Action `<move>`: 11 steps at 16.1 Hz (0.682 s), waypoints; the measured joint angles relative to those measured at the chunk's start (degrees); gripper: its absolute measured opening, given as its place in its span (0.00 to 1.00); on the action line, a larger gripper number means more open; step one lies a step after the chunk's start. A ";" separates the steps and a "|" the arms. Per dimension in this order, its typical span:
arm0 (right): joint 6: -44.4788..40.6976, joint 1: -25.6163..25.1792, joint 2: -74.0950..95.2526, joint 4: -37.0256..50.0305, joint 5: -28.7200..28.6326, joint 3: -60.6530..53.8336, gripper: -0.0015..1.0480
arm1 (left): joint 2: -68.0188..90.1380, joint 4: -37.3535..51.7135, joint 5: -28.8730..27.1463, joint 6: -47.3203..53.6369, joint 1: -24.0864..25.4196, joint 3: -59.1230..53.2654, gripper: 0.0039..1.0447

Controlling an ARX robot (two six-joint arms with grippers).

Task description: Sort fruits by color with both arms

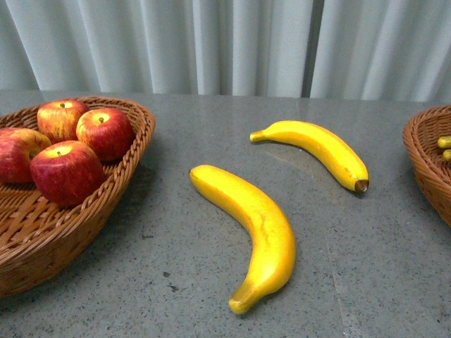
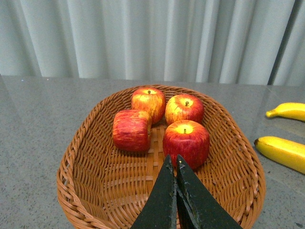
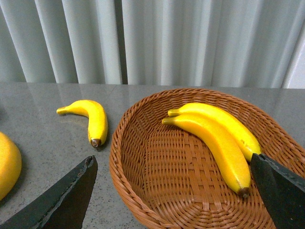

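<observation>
Lying on the counter [image 1: 211, 127], front view: two loose bananas [image 1: 261, 225]; the left basket [image 1: 70, 239] holds four apples [image 1: 67, 172]. Left wrist view: left gripper [image 2: 175, 160] closed, empty, near one apple [image 2: 186, 143]. Right wrist view: right gripper [image 3: 172, 159] wide open, empty, over the right basket [image 3: 143, 157] with two bananas [image 3: 214, 138].

Four apples [image 2: 186, 143] in wicker basket [image 2: 83, 160]

**Red and yellow fruit on a grey table**

The apples [image 1: 68, 171] are glossy red, streaked with yellow, with yellow stem hollows. The bananas [image 1: 257, 225] are bright yellow with brownish tips. The left basket [image 1: 42, 239] and right basket [image 1: 426, 158] are orange-brown woven wicker. The table [image 1: 176, 282] is dark grey and finely speckled. The curtain [image 1: 211, 42] is pale grey-white. The left claw [image 2: 172, 164] and right claw [image 3: 172, 160] are black.
</observation>
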 joint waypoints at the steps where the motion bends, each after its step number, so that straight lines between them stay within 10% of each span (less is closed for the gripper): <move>1: 0.00 0.00 0.00 0.00 0.00 0.00 0.94 | -0.68 1.97 -0.02 0.00 0.00 -1.46 0.01; 11: 0.00 0.00 0.00 0.09 -0.04 0.00 0.94 | -16.76 -15.17 -0.11 0.02 0.00 -1.38 0.01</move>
